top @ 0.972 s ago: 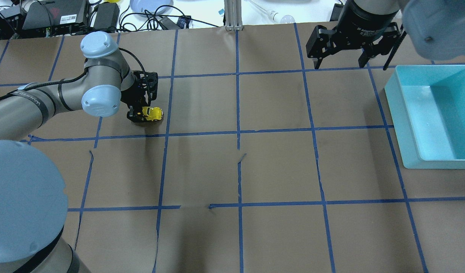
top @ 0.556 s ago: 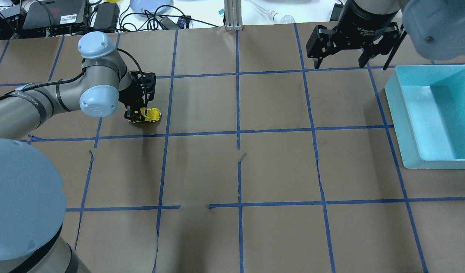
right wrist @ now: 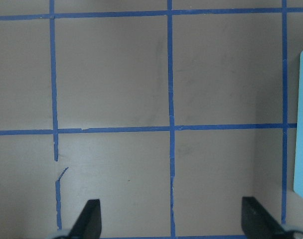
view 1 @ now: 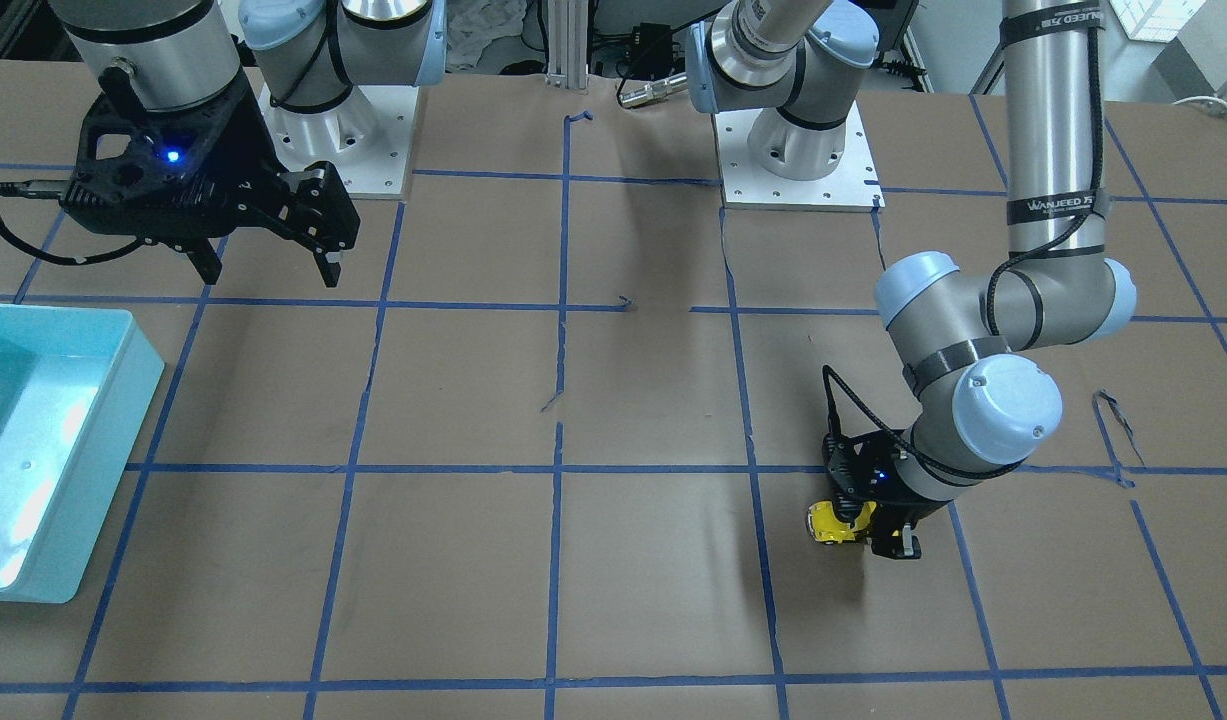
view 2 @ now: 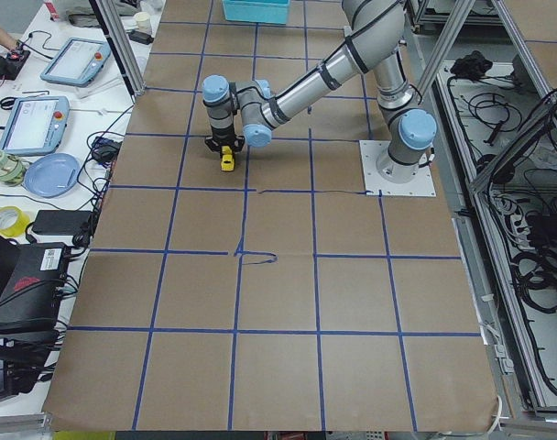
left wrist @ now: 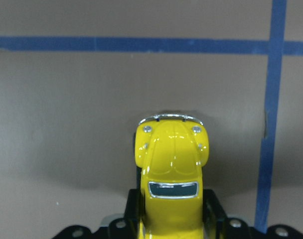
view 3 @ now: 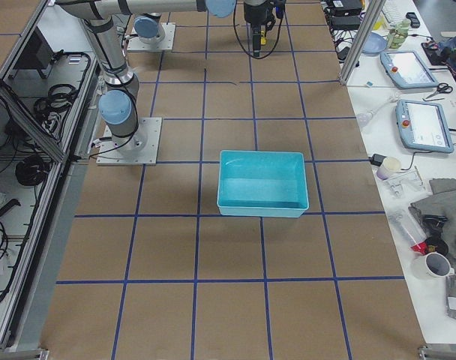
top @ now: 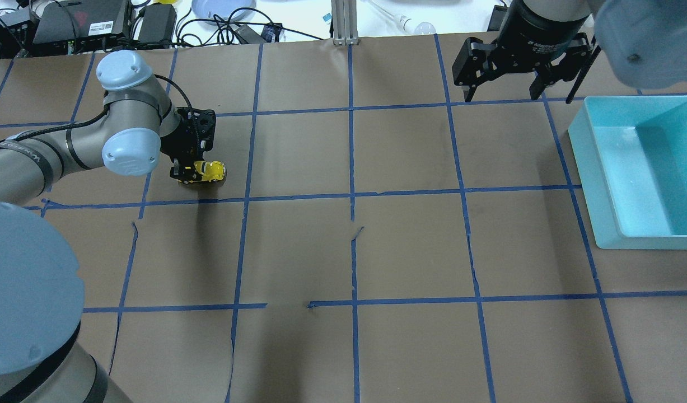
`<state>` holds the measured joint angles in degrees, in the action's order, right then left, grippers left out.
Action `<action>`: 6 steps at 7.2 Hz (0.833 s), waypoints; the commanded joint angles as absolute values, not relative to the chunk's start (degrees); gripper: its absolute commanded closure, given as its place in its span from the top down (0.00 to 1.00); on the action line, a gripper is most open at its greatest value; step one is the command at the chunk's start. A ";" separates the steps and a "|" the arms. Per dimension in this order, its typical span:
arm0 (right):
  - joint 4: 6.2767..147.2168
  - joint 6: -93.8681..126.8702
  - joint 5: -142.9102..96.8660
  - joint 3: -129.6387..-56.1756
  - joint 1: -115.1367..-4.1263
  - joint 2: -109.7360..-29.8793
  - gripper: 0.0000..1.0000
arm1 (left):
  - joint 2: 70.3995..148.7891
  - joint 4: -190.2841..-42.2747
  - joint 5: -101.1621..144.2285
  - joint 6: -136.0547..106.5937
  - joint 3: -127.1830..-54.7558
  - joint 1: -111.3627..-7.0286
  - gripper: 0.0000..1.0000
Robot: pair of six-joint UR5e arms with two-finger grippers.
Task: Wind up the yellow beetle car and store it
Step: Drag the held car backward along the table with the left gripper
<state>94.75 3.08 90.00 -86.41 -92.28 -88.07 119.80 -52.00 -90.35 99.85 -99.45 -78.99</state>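
Observation:
The yellow beetle car (top: 210,169) is low on the brown paper at the far left of the table. My left gripper (top: 191,172) is shut on its rear half, and the nose points toward the table's middle. In the left wrist view the car (left wrist: 171,159) sticks out forward from between the fingers. It also shows in the front-facing view (view 1: 831,523), held by the left gripper (view 1: 876,533), and in the exterior left view (view 2: 227,161). My right gripper (top: 503,94) hangs open and empty above the far right of the table; its fingers (right wrist: 89,219) stand wide apart.
A teal bin (top: 598,168) stands empty at the right edge, just right of the right gripper; it also shows in the front-facing view (view 1: 123,400) and the exterior right view (view 3: 262,206). Blue tape lines grid the paper. Cables and gear lie beyond the far edge.
My left gripper has closed on the yellow beetle car and moved slightly left with it. The right arm has not moved.

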 commanded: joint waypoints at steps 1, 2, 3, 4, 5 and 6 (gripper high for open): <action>94.83 3.08 90.00 -86.40 -92.29 -88.07 1.00 | 120.06 -51.94 -90.35 103.26 -99.49 -76.74 0.12; 94.75 3.08 90.00 -86.40 -92.29 -88.07 1.00 | 120.06 -51.94 -90.35 105.01 -99.49 -75.51 0.12; 94.75 3.08 90.00 -86.40 -92.29 -88.15 1.00 | 120.06 -51.94 -90.44 106.77 -99.58 -74.45 0.12; 94.75 3.08 90.00 -86.48 -92.29 -88.07 1.00 | 120.06 -51.94 -90.44 108.70 -99.58 -73.49 0.12; 94.75 3.08 90.00 -86.48 -92.29 -88.15 1.00 | 120.06 -51.94 -90.44 110.20 -99.58 -72.35 0.12; 94.75 3.08 90.00 -86.48 -92.37 -88.15 1.00 | 120.06 -51.94 -90.44 111.17 -99.58 -71.81 0.12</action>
<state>94.75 3.08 90.00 -86.47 -92.30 -88.13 119.68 -51.94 -90.44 109.59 -99.57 -72.79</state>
